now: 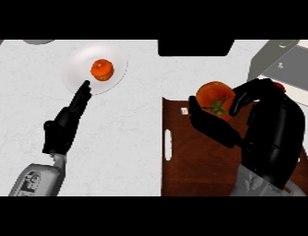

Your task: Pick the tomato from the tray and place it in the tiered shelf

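One tomato [215, 97] is the thing that matters, and it sits inside the right robot hand [233, 120]; the thumb side lies under and beside the fruit while the fingers [246, 94] curl over its far edge, so the hand is closed round it; its green stem scar faces up toward the camera. Whether the tomato is lifted off the tray or only just above it cannot be told from this steep view. Judged by its look, it is round, smooth-skinned and fairly light, soft enough to bruise and slick enough to roll out of a shallow pinch; a hold across its widest part, thumb opposite fingers, suits it best.

Beneath the right robot hand lies the dark brown tray [191, 156], with a pale slot handle on the side away from the hand; just beyond the fingers, toward the upper right, stands the tiered shelf [286, 64], pale grey and near.

Well apart on the counter [122, 138], the left robot hand [68, 120] rests with fingers straight, tips touching the rim of a white plate [78, 62]; an orange fruit [102, 69] lies on that plate.
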Robot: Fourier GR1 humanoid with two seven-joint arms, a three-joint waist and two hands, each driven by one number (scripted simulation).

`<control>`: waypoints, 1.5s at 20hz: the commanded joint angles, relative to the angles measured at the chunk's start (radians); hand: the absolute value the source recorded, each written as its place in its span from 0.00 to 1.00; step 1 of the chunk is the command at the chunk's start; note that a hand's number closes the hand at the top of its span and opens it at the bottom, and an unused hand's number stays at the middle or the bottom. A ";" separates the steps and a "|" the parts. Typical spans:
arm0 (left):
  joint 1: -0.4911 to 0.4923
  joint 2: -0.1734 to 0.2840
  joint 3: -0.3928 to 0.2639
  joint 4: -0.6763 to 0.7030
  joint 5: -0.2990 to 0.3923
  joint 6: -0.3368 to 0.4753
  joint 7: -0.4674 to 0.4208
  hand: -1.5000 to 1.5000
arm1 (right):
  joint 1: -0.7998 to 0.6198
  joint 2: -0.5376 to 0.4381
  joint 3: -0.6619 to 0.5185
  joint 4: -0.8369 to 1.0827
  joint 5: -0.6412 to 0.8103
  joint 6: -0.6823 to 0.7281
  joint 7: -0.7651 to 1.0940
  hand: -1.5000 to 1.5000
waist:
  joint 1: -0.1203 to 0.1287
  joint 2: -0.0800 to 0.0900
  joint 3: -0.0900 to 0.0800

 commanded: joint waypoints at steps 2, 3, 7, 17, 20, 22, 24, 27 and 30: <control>-0.048 0.001 0.034 0.057 -0.002 -0.012 -0.019 0.50 | -0.100 -0.015 -0.093 -0.090 0.085 0.162 0.096 1.00 | -0.004 0.002 0.000; -0.015 -0.002 0.024 0.022 0.001 -0.018 -0.021 0.50 | -0.166 0.002 -0.114 -0.063 0.108 0.189 0.110 1.00 | 0.003 0.001 0.000; 0.026 -0.060 -0.037 -0.011 -0.045 0.026 -0.001 0.50 | -0.195 -0.048 -0.205 -0.100 0.149 0.231 0.076 1.00 | 0.001 0.001 0.000; 0.019 0.007 0.038 -0.020 -0.005 -0.060 -0.011 0.50 | -0.418 -0.160 -0.470 -0.082 0.077 0.415 0.015 1.00 | 0.006 0.001 0.000; -0.010 -0.048 0.013 0.037 -0.050 -0.014 -0.033 0.50 | -0.408 -0.216 -0.531 -0.067 0.053 0.404 -0.038 1.00 | 0.000 0.002 0.001; 0.064 -0.038 0.010 -0.057 -0.043 -0.021 -0.003 0.50 | -0.346 -0.230 -0.545 -0.102 0.038 0.389 -0.068 1.00 | 0.005 0.001 0.001; 0.007 -0.033 0.038 0.020 -0.032 -0.049 -0.032 0.50 | -0.419 -0.254 -0.569 0.032 0.049 0.303 -0.086 1.00 | 0.007 0.004 0.001; 0.058 -0.077 -0.010 -0.046 -0.077 0.002 0.000 0.50 | -0.398 -0.309 -0.631 0.079 0.014 0.282 -0.142 1.00 | 0.010 0.003 0.001; -0.037 -0.031 0.061 0.065 -0.041 -0.058 -0.023 0.50 | -0.429 -0.388 -0.666 0.117 -0.034 0.331 -0.195 1.00 | 0.003 0.004 0.001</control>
